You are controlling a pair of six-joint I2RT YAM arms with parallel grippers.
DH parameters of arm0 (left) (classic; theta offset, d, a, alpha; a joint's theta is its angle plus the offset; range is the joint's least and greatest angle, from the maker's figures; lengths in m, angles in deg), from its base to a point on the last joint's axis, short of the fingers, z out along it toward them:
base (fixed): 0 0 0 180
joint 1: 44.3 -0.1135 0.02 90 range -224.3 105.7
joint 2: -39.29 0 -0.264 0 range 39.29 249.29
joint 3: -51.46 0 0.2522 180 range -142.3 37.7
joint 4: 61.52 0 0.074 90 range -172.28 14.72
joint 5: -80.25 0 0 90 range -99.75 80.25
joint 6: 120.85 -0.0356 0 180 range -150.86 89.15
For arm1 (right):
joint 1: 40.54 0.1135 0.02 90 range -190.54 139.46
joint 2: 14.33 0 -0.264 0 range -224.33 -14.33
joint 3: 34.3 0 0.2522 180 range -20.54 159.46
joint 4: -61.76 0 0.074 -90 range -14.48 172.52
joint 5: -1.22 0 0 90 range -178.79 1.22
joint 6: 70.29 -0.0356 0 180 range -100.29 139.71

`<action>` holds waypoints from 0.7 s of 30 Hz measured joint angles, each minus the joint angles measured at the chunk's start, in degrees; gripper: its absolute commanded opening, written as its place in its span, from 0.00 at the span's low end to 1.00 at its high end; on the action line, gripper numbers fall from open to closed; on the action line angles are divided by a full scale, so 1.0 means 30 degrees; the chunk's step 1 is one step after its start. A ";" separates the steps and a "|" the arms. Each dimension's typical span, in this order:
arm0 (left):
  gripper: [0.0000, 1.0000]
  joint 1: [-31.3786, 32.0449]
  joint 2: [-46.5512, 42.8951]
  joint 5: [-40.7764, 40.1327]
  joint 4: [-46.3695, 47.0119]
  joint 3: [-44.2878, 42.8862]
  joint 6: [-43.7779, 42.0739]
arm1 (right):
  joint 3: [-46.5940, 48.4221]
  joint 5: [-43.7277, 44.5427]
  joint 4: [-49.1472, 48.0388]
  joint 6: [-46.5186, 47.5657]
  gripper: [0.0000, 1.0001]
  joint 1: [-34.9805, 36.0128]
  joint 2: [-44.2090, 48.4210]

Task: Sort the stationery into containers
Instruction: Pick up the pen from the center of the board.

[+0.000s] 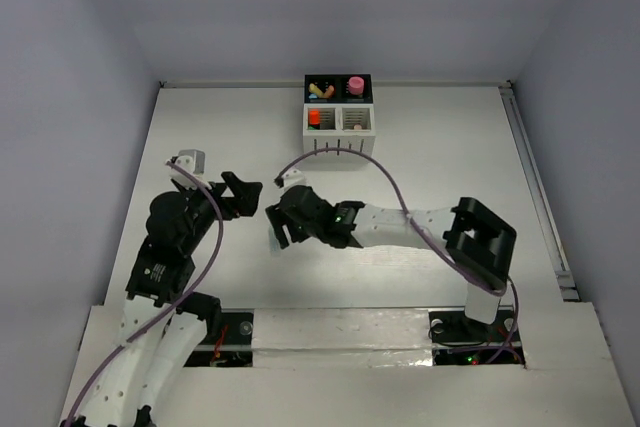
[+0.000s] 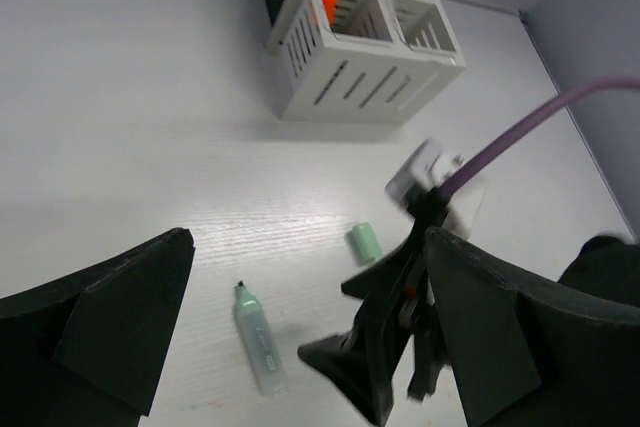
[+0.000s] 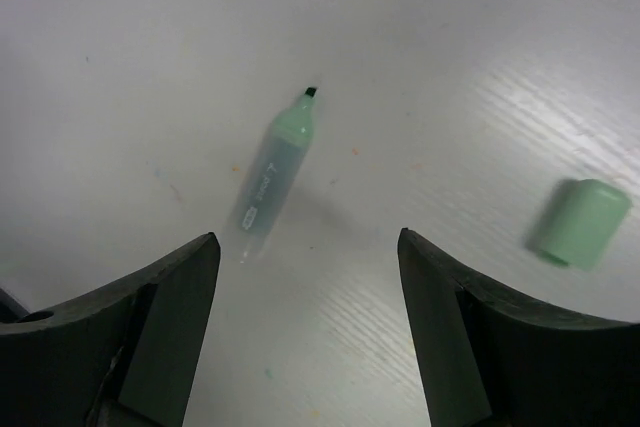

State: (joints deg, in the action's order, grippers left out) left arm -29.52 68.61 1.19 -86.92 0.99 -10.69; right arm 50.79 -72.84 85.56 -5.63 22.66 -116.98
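Observation:
A green highlighter (image 3: 275,182) lies uncapped on the white table, its dark tip bare. Its green cap (image 3: 580,224) lies apart to the right. My right gripper (image 3: 308,237) hovers open just short of the highlighter's rear end, nothing between its fingers. The left wrist view shows the same highlighter (image 2: 258,339), the cap (image 2: 365,243) and the right gripper (image 2: 385,367) above them. My left gripper (image 2: 308,237) stands wide open and empty, beside the right gripper (image 1: 278,229) in the top view. The containers (image 1: 338,112) stand at the back, holding an orange highlighter (image 1: 314,118) and a pink item (image 1: 355,84).
The organizer's white slatted front (image 2: 350,77) faces the arms, black compartments behind it. A purple cable (image 1: 350,155) arcs from the right wrist toward the organizer. The table's back edge and grey walls close in behind the organizer.

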 measured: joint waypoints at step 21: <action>0.99 -0.0080 -0.2251 -0.5260 -0.1202 -0.1260 0.0678 | 0.5472 0.1326 0.2251 -0.1763 0.66 0.1268 -0.6543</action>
State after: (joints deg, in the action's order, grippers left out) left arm -29.76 61.85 -14.59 -90.52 -2.79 -8.66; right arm 67.20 -68.86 92.32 -10.92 26.46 -136.61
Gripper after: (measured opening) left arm 0.989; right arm 0.664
